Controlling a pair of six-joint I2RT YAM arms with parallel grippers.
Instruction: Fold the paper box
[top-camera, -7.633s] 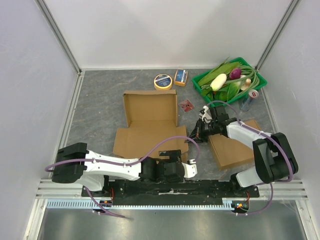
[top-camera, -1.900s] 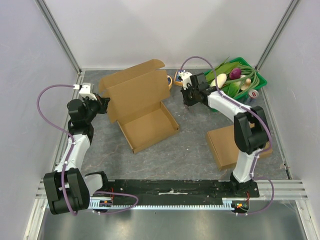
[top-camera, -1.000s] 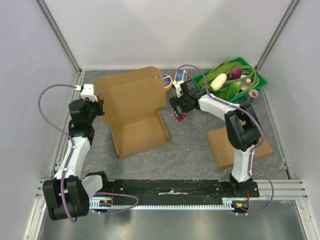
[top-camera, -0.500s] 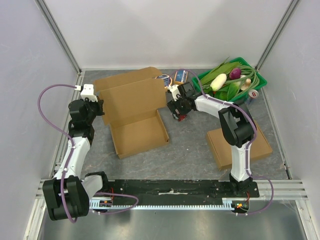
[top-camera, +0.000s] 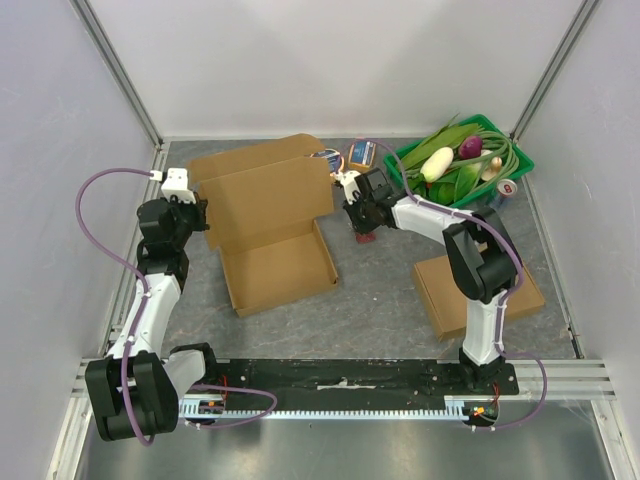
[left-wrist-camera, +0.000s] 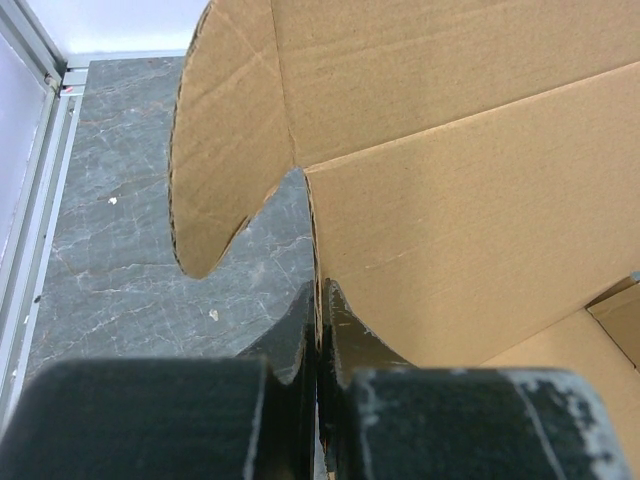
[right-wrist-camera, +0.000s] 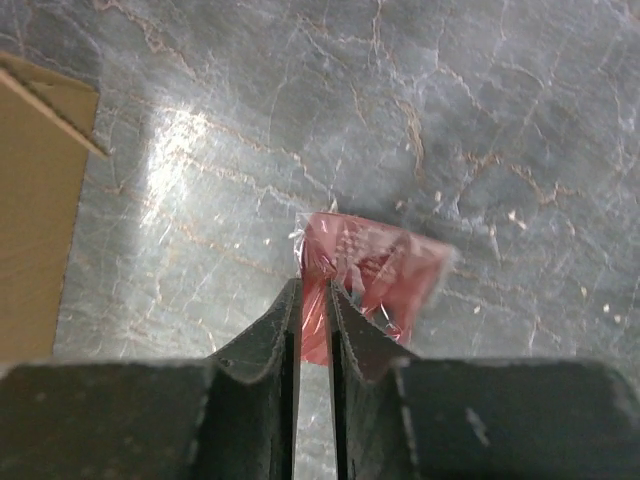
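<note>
The brown paper box (top-camera: 280, 268) sits left of centre with its tray flat on the table and its lid (top-camera: 262, 192) standing upright. My left gripper (top-camera: 197, 213) is shut on the lid's left edge; in the left wrist view the jaws (left-wrist-camera: 320, 292) pinch the cardboard (left-wrist-camera: 470, 210) where a rounded flap (left-wrist-camera: 225, 150) folds away. My right gripper (top-camera: 360, 226) is just right of the box, low over the table. Its jaws (right-wrist-camera: 313, 290) are shut on the edge of a red plastic packet (right-wrist-camera: 375, 270).
A green tray (top-camera: 407, 170) of vegetables stands at the back right, with a small can (top-camera: 505, 189) beside it. A flat cardboard piece (top-camera: 470, 290) lies at the right. A tape roll (top-camera: 324, 156) and a small box (top-camera: 362, 152) sit behind the lid.
My right gripper has closed from wide open onto the red packet. The box and left arm have stayed still over the last second.
</note>
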